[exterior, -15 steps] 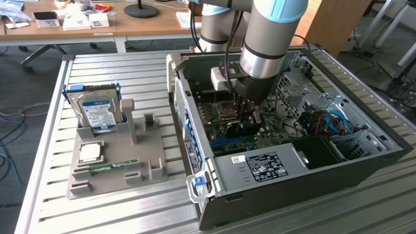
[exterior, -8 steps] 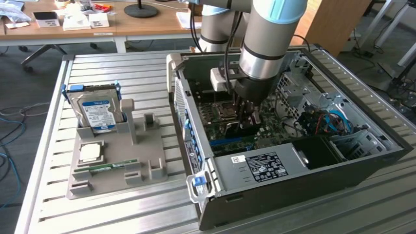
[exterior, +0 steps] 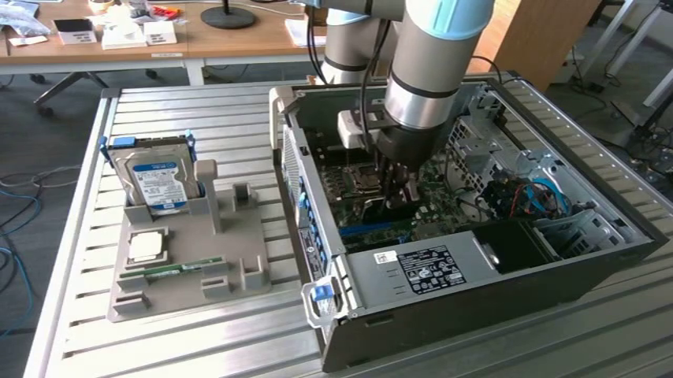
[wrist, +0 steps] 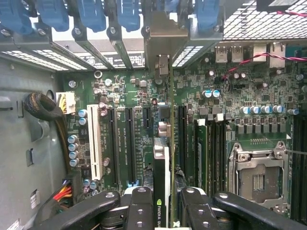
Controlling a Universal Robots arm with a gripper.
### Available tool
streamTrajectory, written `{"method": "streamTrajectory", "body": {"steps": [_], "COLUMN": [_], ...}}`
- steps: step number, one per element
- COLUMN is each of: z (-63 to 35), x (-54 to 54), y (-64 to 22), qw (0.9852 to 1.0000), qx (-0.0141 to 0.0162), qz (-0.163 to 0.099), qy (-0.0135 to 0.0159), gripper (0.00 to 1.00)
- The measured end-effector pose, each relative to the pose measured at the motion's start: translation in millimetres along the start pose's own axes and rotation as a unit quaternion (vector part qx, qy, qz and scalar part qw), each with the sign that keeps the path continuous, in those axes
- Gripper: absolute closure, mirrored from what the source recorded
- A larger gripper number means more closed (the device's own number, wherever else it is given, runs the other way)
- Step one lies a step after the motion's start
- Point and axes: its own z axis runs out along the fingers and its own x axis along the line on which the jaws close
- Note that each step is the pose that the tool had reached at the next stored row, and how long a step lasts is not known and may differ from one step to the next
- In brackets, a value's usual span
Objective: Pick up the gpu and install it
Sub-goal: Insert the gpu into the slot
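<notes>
While the gripper reaches down inside the open computer case, its fingers pinch the gpu edge-on above the motherboard slots; a slight tilt or offset could jam the card beside its slot.

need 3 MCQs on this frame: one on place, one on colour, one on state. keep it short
1. Where is the thin green gpu card with the silver end bracket?
A on the grey plastic holder
B in the gripper, over the green motherboard
C on the floor

2. What colour are the plastic latches along the black computer case's slot row?
A red
B blue
C yellow

3. How is the silver hard drive with the blue-white label placed?
A standing in the grey plastic holder
B lying flat
C mounted in the case

Key:
1 B, the card's edge sits between the gripper's fingers above the slots.
2 B, the latches are plainly blue.
3 A, it stands on edge in the holder.
</notes>
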Motion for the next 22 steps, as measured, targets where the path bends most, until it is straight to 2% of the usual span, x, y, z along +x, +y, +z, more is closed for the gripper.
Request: {"method": "streamTrajectory", "body": {"steps": [22], "z": [7.5], "x": [-0.4], "y": [3.3], "qw": [1.0], "qx": [0.0], "qz": [0.0], "qy": [0.0004], "gripper": [0.73]}}
